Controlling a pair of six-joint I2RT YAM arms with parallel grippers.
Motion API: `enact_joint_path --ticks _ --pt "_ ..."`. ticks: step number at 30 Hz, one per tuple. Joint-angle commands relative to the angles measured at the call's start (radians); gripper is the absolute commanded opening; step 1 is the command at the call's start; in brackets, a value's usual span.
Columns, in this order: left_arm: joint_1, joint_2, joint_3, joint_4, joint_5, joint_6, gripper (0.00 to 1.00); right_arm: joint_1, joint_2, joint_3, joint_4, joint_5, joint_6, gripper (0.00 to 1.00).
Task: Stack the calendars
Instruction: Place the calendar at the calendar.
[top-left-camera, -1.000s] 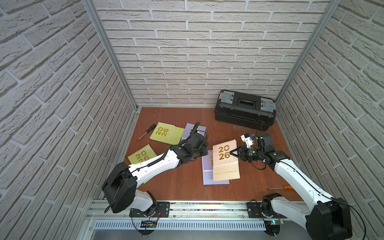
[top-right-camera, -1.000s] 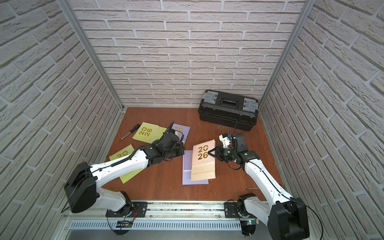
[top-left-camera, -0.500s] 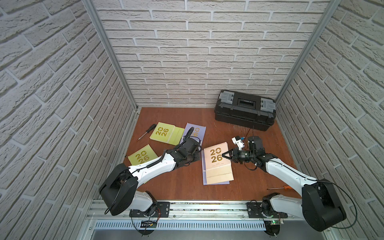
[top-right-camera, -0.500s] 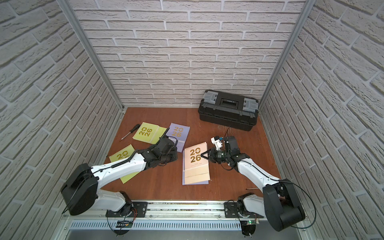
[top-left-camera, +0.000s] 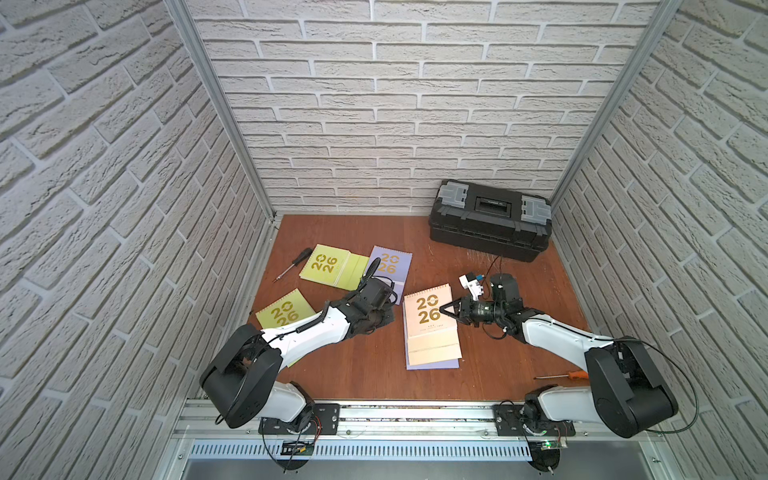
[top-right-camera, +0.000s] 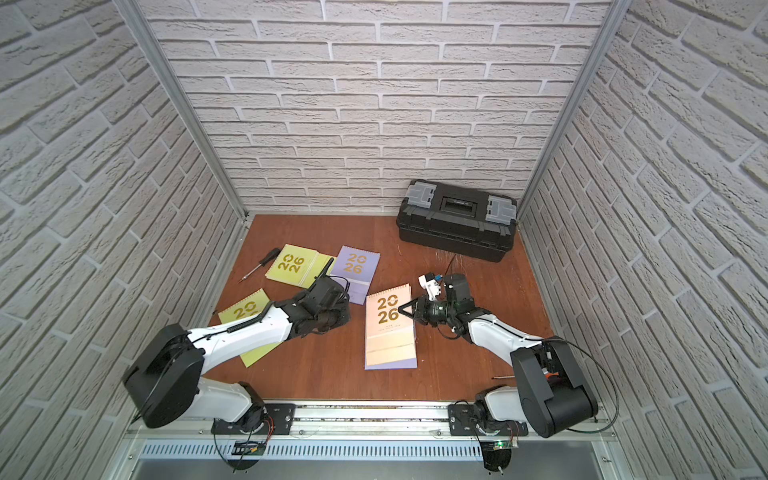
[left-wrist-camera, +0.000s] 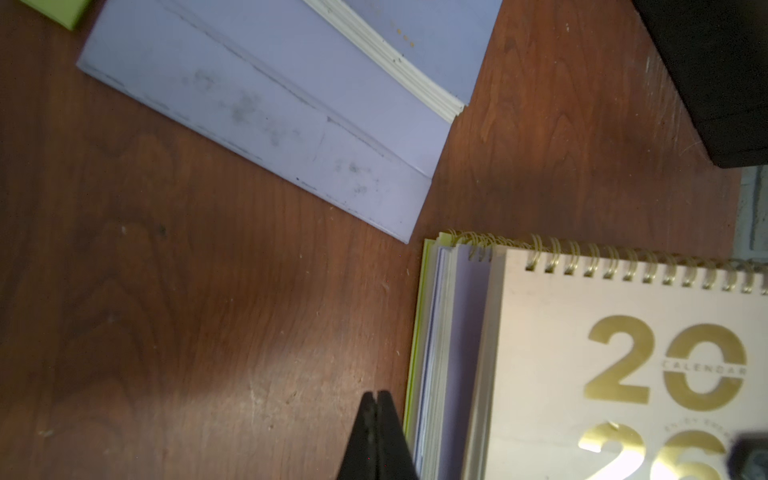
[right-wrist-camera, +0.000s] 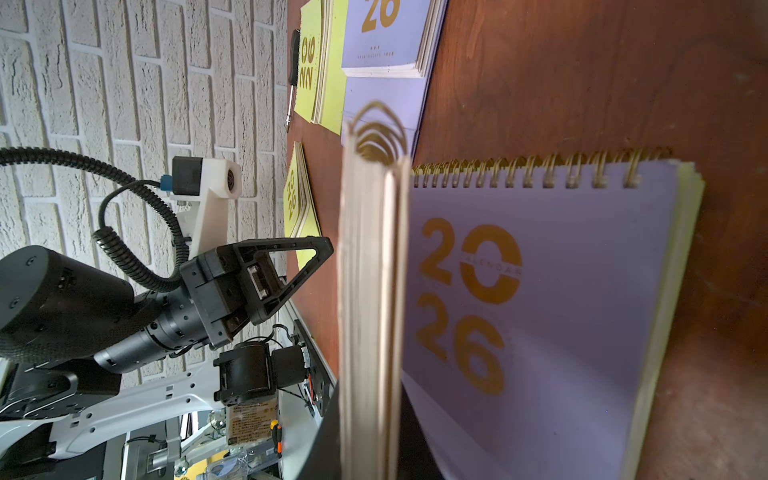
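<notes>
The right gripper (top-left-camera: 443, 309) pinches the beige calendar (top-left-camera: 428, 332) by its right edge, laid over the lavender one (right-wrist-camera: 540, 291) under its jaws. The left gripper (left-wrist-camera: 377, 399) is clenched and empty, just beside that pile. Next, I'd say: square it and let go. 3 loose calendars (top-left-camera: 332, 266) wait beyond the left gripper.
</notes>
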Motion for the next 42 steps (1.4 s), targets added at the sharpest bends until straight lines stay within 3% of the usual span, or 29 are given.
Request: enact_joint_path --ticks 1,23,31,42 --pt "0.001 0.02 -0.013 0.053 0.022 -0.017 0.0 0.01 0.002 -0.01 0.101 -0.034 -0.007 0.03" --pt "-0.033 0.143 0.044 0.089 0.062 -0.018 0.0 0.01 0.084 -0.015 0.161 -0.023 -0.011 0.03" --pt "-0.036 0.169 0.063 0.094 0.072 -0.015 0.0 0.01 0.077 0.0 0.068 0.021 -0.059 0.17" --pt "-0.047 0.192 0.082 0.098 0.078 -0.014 0.0 0.009 0.075 0.021 -0.021 0.059 -0.105 0.24"
